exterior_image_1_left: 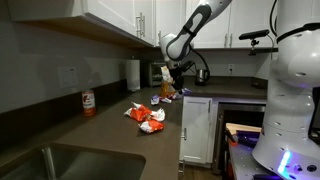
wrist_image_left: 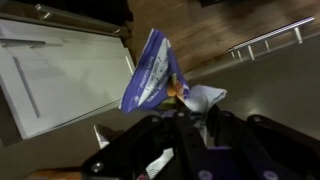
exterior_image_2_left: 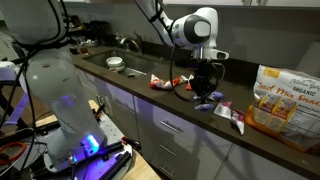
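Observation:
My gripper (wrist_image_left: 186, 108) is shut on a purple snack packet (wrist_image_left: 150, 68) with a white crumpled end, pinched by one edge between the dark fingers (wrist_image_left: 158, 135). In the wrist view the packet hangs over the counter's front edge, with a white cabinet door (wrist_image_left: 55, 75) below it. In both exterior views the gripper (exterior_image_1_left: 177, 80) (exterior_image_2_left: 204, 86) points down just above the dark counter (exterior_image_1_left: 110, 130) (exterior_image_2_left: 150, 95), the packet (exterior_image_2_left: 206, 98) dangling under it.
Several red and orange snack packets (exterior_image_1_left: 146, 116) (exterior_image_2_left: 161, 80) (exterior_image_2_left: 229, 113) lie on the counter. A large bag marked organic (exterior_image_2_left: 281, 95) stands at one end. An orange and white can, a paper towel roll (exterior_image_1_left: 132, 73), a kettle (exterior_image_1_left: 200, 72) and a sink (exterior_image_1_left: 55, 165) are nearby.

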{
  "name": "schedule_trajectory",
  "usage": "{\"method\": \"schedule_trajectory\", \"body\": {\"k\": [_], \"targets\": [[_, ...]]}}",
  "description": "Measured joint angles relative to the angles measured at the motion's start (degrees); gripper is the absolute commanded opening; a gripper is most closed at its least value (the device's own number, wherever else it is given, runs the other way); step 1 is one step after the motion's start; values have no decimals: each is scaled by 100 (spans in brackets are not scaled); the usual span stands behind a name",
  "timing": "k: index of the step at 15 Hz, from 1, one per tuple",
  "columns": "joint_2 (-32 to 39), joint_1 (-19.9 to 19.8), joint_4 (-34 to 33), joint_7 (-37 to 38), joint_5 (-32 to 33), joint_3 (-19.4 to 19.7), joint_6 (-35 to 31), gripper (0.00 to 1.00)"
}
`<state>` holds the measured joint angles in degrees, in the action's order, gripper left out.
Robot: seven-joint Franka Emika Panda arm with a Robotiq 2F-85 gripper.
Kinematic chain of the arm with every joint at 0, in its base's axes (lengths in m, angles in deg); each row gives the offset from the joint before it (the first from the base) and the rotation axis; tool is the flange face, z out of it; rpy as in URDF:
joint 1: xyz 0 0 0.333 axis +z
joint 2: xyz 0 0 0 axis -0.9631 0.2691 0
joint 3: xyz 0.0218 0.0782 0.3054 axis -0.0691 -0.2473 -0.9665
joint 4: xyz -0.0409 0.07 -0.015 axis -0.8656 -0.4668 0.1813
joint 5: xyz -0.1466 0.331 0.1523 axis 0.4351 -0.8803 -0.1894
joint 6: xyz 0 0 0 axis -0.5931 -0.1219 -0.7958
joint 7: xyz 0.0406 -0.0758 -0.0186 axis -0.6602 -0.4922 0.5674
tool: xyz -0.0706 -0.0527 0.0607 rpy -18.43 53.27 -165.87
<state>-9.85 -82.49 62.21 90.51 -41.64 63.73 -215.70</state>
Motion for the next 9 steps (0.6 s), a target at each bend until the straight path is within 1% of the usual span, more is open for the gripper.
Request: {"method": "schedule_trajectory", "body": {"k": [2,4,7,9], "targets": [[-278,-1,-47,-127,-407,-202,605,5],[-437,-1,-64,-246,-822,-366,917,5],[-454,0,-57,-494,-1528,-541,983,5],[-430,1,-28,-673,-1889,-629,891,5]]}}
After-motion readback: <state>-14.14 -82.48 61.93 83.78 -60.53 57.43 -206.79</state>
